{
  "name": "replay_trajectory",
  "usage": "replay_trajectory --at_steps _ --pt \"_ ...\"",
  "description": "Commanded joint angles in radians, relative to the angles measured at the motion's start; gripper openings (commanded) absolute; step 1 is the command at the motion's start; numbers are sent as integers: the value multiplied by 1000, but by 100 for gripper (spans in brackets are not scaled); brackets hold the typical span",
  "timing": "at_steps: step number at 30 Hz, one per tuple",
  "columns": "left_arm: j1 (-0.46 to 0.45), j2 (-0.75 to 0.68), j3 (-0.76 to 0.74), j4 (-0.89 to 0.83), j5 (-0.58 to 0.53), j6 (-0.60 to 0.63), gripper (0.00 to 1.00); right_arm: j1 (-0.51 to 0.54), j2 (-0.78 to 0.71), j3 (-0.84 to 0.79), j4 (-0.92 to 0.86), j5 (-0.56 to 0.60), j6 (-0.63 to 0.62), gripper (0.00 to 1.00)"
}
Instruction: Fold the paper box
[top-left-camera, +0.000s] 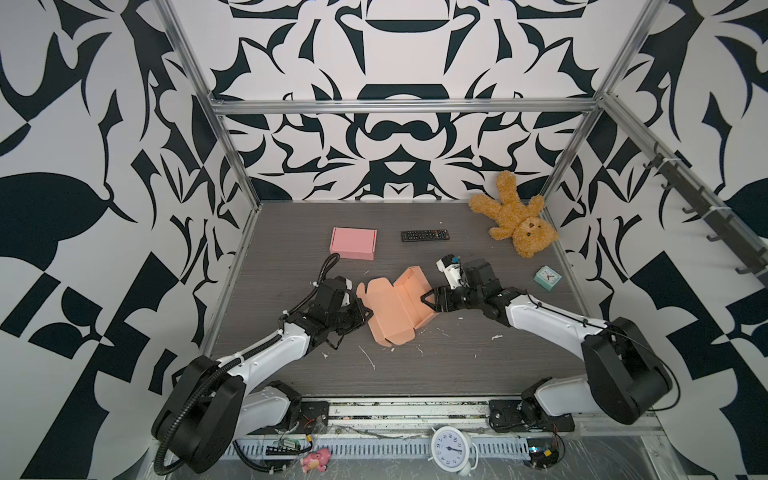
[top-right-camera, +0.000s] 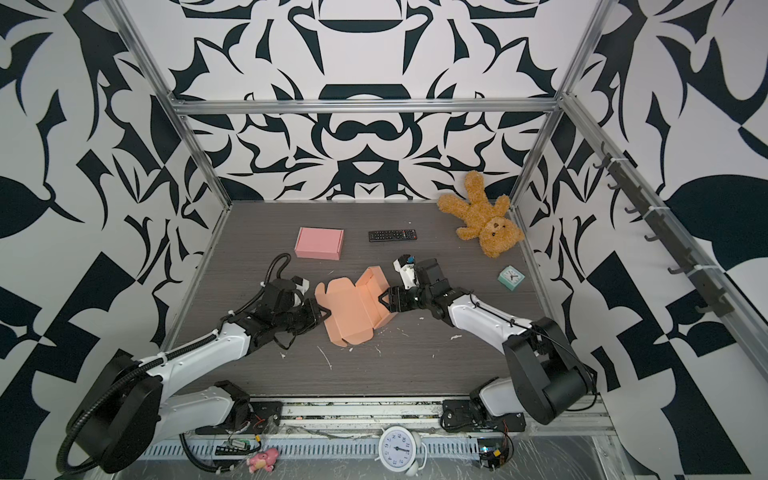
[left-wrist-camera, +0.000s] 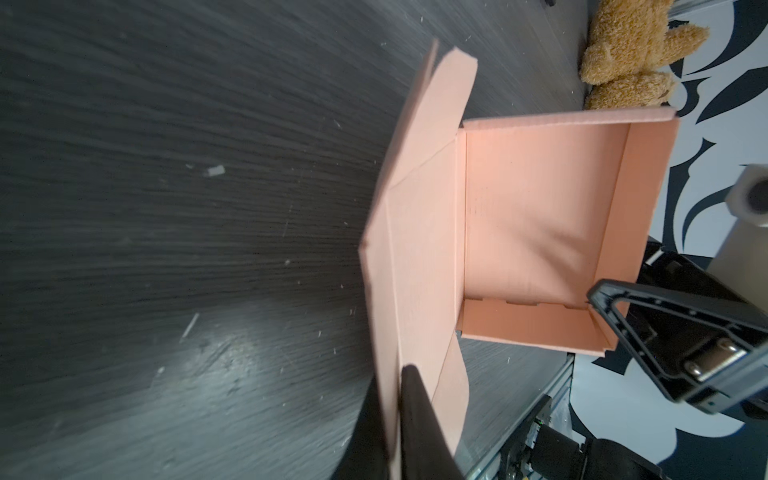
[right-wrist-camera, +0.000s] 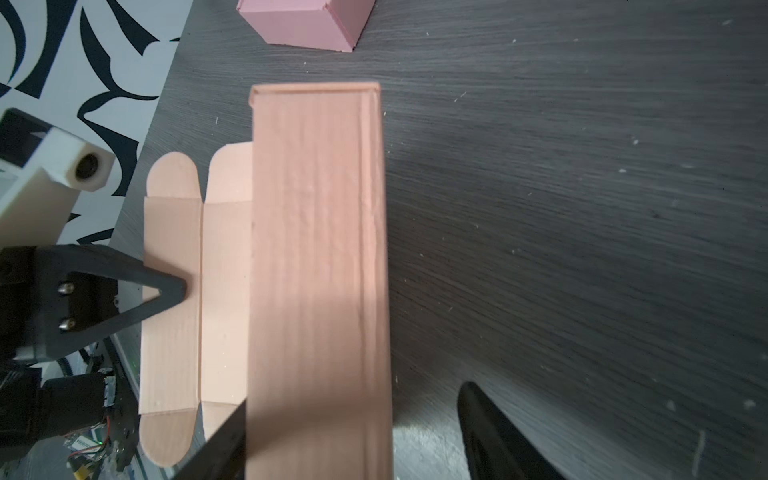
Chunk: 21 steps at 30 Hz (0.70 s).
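The box (top-left-camera: 395, 309) sits at the middle of the table (top-left-camera: 457, 365), half folded. Its tray has walls standing on three sides, and the lid panel with its rounded flaps spreads out to the left. In both top views the two arms meet it from opposite sides.

The left gripper (top-left-camera: 365, 313) is closed on the lid's outer edge. In the left wrist view the card runs between its two dark fingers (left-wrist-camera: 415, 415).

The right gripper (top-left-camera: 426, 299) is open and straddles the tray's right wall. In the right wrist view one finger sits just beside the wall on the inside, and the other (right-wrist-camera: 498, 436) is outside, clear of it.

Farther back lie a pink box (top-left-camera: 353, 243), a remote (top-left-camera: 424, 235) and a teddy (top-left-camera: 515, 224). A small clock (top-left-camera: 547, 278) stands near the right edge.
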Motion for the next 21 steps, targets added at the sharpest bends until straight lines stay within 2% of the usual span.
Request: replay_trajectory --at_steps 1,10,16,21 --pt "-1 -18 78 -124 -54 90 10 -4 -74 -8 -66 31 -21 76" --pt "-1 -16 154 -203 -61 164 7 -4 -216 -29 -159 93 -23 81" --pt "0 -25 179 -249 -59 208 5 -3 -262 0 -261 157 -82 82" --pt "1 -41 229 -332 -56 282 4 -4 -301 -8 -239 120 -83 83"
